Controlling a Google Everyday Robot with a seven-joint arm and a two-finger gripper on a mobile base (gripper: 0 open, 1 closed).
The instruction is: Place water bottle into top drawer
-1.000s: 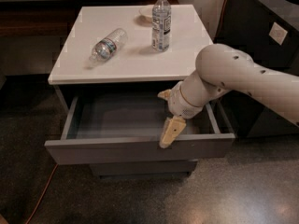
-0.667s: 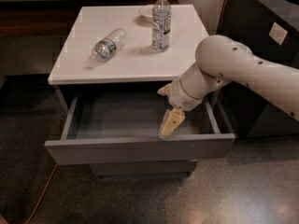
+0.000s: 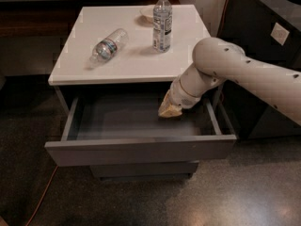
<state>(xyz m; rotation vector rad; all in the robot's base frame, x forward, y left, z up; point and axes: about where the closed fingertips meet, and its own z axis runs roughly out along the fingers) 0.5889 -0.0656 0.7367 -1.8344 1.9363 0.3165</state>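
Tan gripper (image 3: pixel 170 108), fingers together and empty, has moved back from the open drawer's (image 3: pixel 141 149) front, below the tabletop (image 3: pixel 141 62), where the water bottle (image 3: pixel 108 45) lies on its side, awaiting pickup.

Dim surroundings; tabletop (image 3: pixel 131 62) brightly lit; end effector (image 3: pixel 170 108) above shadowed drawer (image 3: pixel 141 149).

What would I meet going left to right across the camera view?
Small stubby clear plastic water bottle lying on its side → taller slim clear upright bottle → white robot arm. The gripper hangs at the open grey drawer's right part, below the tall bottle.
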